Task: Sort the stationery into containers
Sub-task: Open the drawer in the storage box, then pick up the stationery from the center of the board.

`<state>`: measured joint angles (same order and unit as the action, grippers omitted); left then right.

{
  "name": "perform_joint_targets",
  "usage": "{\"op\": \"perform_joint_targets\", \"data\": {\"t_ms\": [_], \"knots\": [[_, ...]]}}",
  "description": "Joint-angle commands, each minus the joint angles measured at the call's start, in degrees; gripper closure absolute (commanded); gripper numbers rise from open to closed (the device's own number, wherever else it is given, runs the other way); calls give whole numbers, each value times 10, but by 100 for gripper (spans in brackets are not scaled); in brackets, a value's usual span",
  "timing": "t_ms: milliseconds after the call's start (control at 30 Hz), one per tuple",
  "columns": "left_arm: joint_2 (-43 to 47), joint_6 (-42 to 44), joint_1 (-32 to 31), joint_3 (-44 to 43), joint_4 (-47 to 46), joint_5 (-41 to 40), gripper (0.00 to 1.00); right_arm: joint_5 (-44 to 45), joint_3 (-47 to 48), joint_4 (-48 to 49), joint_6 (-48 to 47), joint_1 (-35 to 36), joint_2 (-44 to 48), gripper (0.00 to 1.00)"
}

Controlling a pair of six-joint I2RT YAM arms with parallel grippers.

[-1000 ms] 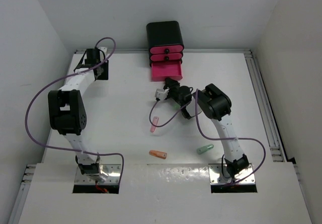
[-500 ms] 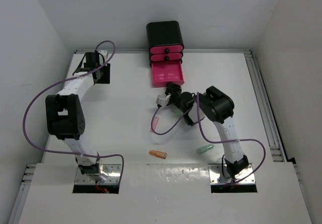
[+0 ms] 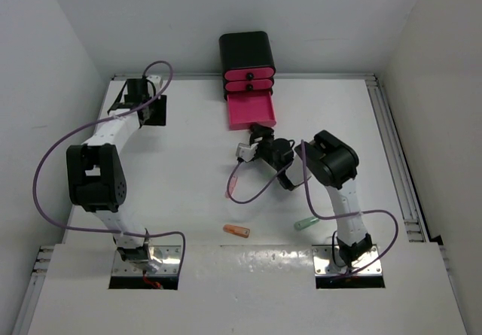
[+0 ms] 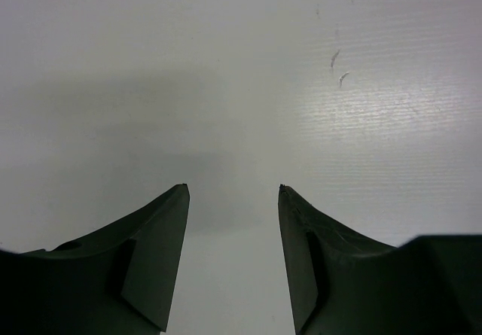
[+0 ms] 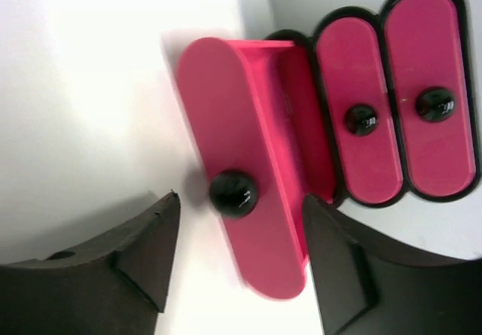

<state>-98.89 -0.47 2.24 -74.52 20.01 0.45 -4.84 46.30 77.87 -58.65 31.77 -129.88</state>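
Partly hidden stationery, bottom drawer pulled out

Pink stick (image 3: 233,185) on the table (image 3: 173,169), overlapped by purple cable (image 3: 252,198); orange stick (image 3: 236,231) and green stick (image 3: 306,222) nearer the arm bases. Drawer (image 5: 218,124) contents indistinct. Right gripper (image 5: 239,198) spread, empty, straddling the knob (image 5: 233,193); left gripper (image 4: 233,188) likewise spread, empty.

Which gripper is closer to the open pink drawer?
Right. The right gripper sits just before the open drawer; the left gripper is far off by the far-left corner.
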Motion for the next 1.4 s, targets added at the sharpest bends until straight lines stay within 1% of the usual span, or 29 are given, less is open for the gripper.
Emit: {"op": "perform_joint_targets", "data": {"t_ms": [0, 67, 233, 300, 333, 367, 400, 433, 467, 500, 533, 567, 600, 667, 700, 733, 800, 833, 867, 900, 967, 1100, 1133, 1200, 1233, 1267, 1300, 1367], "knots": [[35, 19, 0, 7, -12, 14, 43, -52, -38, -55, 61, 3, 64, 33], [41, 20, 1, 15, -13, 16, 43, -78, -59, -102, 86, 3, 98, 32], [63, 21, 5, 39, -23, 32, 43, -90, -96, -117, 121, 9, 138, 30], [77, 21, 6, 55, -26, 46, 44, -79, -101, -137, 156, 8, 170, 30], [83, 21, 6, 61, -26, 66, 44, -74, -96, -186, 197, 8, 186, 30], [96, 27, 5, 79, -26, 84, 48, -63, -89, -220, 232, 4, 204, 30], [103, 33, 0, 87, -22, 138, 49, -67, -56, -271, 266, -1, 249, 30], [110, 39, -7, 96, -15, 161, 51, -74, -27, -406, 304, -8, 271, 31], [120, 54, -16, 105, -2, 181, 52, -82, 2, -473, 383, -16, 287, 32], [141, 62, -49, 131, 1, 218, 53, -96, 54, -535, 419, -31, 311, 33], [153, 67, -67, 143, 4, 228, 53, -96, 69, -608, 455, -37, 322, 35], [165, 71, -86, 158, 4, 234, 53, -91, 72, -629, 515, -44, 338, 35], [190, 78, -124, 187, 2, 236, 53, -78, 61, -643, 536, -57, 355, 35], [210, 82, -160, 216, -11, 234, 53, -62, 42, -684, 578, -68, 414, 35], [225, 82, -196, 231, -16, 228, 53, -53, 23, -702, 582, -79, 435, 35], [229, 82, -214, 252, -22, 221, 53, -42, 13, -740, 600, -82, 473, 34], [232, 73, -254, 266, -37, 211, 53, -22, -11, -777, 604, -93, 515, 34], [230, 70, -267, 276, -43, 209, 53, -2, -20, -820, 608, -95, 535, 33], [223, 62, -278, 280, -58, 209, 53, 5, -26, -837, 610, -104, 573, 32], [216, 57, -299, 283, -64, 206, 53, 11, -38, -875, 612, -108, 589, 32], [192, 40, -319, 285, -80, 202, 54, 22, -49, -906, 615, -115, 638, 31], [152, 18, -366, 273, -81, 203, 51, 26, -74, -973, 617, -122, 694, 28], [149, 15, -374, 273, -81, 201, 47, 28, -76, -994, 620, -121, 701, 27], [139, 10, -395, 275, -85, 199, 43, 39, -87, -1016, 623, -124, 720, 26], [132, 11, -402, 277, -92, 197, 40, 42, -90, -1023, 625, -129, 726, 26], [128, 11, -417, 277, -93, 185, 39, 42, -95, -1027, 625, -130, 736, 25], [122, -10, -423, 275, -95, 178, 38, 41, -97, -1038, 624, -134, 739, 25], [108, -25, -433, 272, -96, 163, 37, 42, -98, -1047, 620, -141, 748, 25]]}}
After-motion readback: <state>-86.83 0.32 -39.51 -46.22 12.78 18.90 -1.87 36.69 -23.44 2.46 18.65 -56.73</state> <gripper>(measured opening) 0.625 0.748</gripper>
